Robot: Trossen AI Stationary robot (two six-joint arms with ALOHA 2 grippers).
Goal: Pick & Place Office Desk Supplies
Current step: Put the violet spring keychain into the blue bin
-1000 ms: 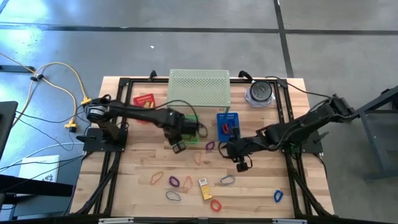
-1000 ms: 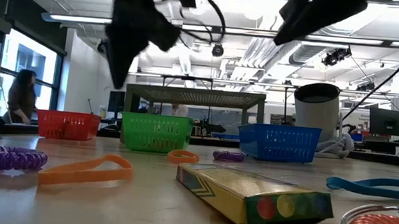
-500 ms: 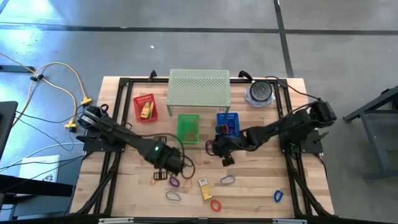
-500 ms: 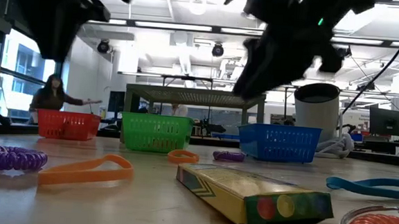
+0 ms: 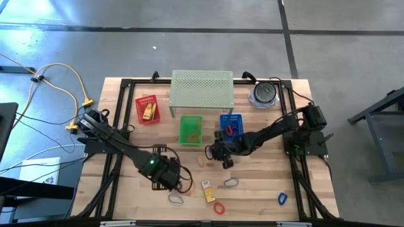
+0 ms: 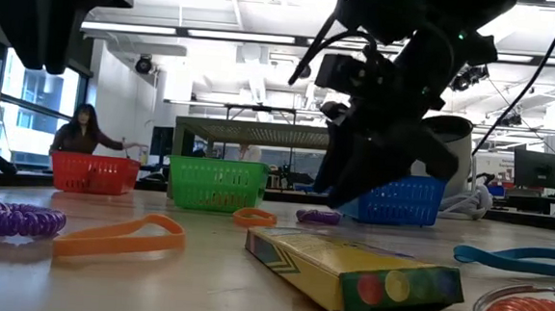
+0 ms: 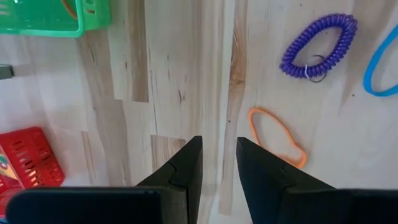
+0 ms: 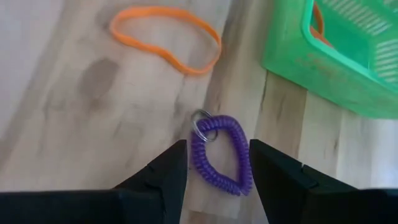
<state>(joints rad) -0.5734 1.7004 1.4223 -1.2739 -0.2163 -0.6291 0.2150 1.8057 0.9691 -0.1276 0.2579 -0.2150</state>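
Supplies: loops and one yellow packet are lying scattered on the tabletop, front half mostly.
Purple coil loop: is lying flat on wood, just beside green basket, betw. right gripper fingers in right wrist view; contact w/ fingers can't be told.
Right gripper: is hovering mid-tabletop, just in front of the green and blue baskets; fingers spread, grasping nothing.
Orange loop, right side: is lying near the purple coil, apart from it.
Left gripper: is sitting over front-left tabletop; fingers nearly together w/ narrow gap, nothing betw. them.
Orange loop, left side: is lying well below left gripper fingertips, not touching.
Second purple coil: is lying farther out, next to a blue loop.
Red basket: is standing rear-left, yellow item inside.
Blue basket: is standing right of green basket, loops inside.
Perforated shelf: is standing at rear centre.
Person: is showing in the room behind, low view.
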